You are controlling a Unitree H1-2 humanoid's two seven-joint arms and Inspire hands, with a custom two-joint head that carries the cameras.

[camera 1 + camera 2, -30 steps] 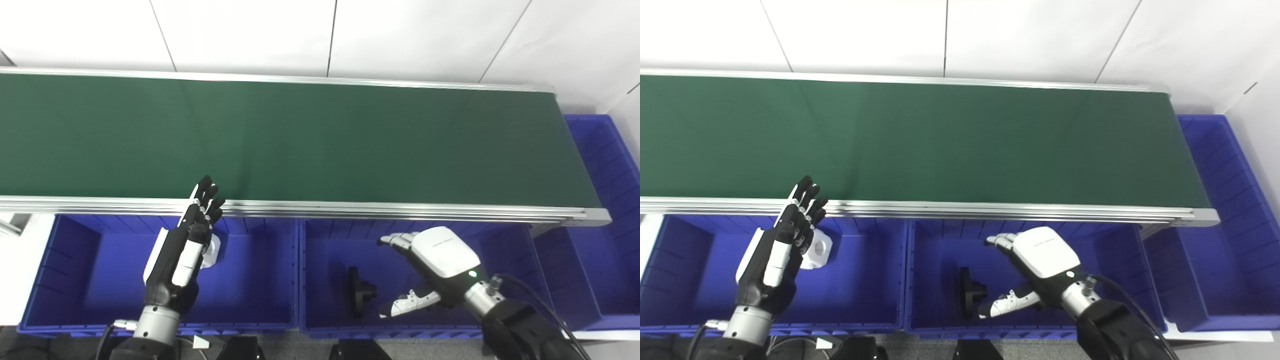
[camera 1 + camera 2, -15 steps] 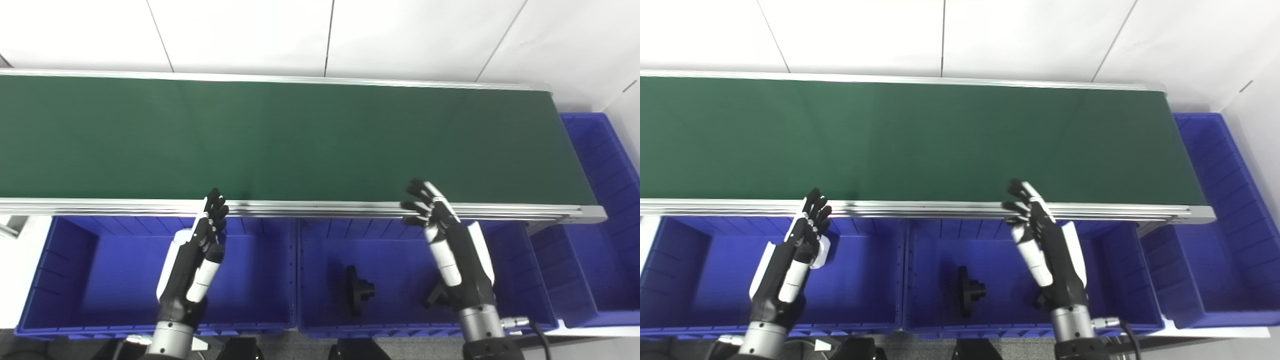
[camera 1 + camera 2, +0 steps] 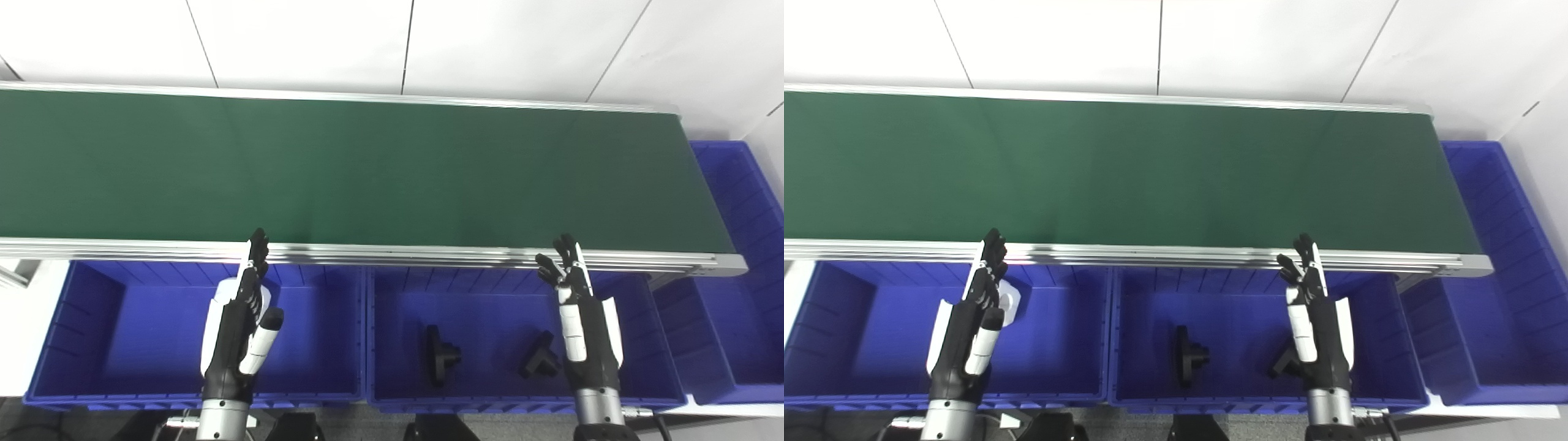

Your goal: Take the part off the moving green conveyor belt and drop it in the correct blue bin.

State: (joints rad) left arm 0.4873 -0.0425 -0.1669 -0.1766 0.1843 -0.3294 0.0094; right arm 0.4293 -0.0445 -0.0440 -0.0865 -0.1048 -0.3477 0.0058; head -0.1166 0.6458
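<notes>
Belt has no part on it right now, so both the left hand and right hand hover empty, fingers straight, over the blue bins, with two black parts already dropped in the middle one.

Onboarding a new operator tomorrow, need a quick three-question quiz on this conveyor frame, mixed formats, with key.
1. True or false: a part is lying on the green conveyor belt.
2. How many black parts lie in the middle blue bin?
A) none B) one C) two
3. Fill in: the left hand and the right hand are both ____ and hold nothing.

Key:
1. False; no part shows on the belt in view.
2. C; a black flanged part and a black T-shaped part, lying apart.
3. open; each is raised over a bin, fingers pointing toward the belt.
</notes>
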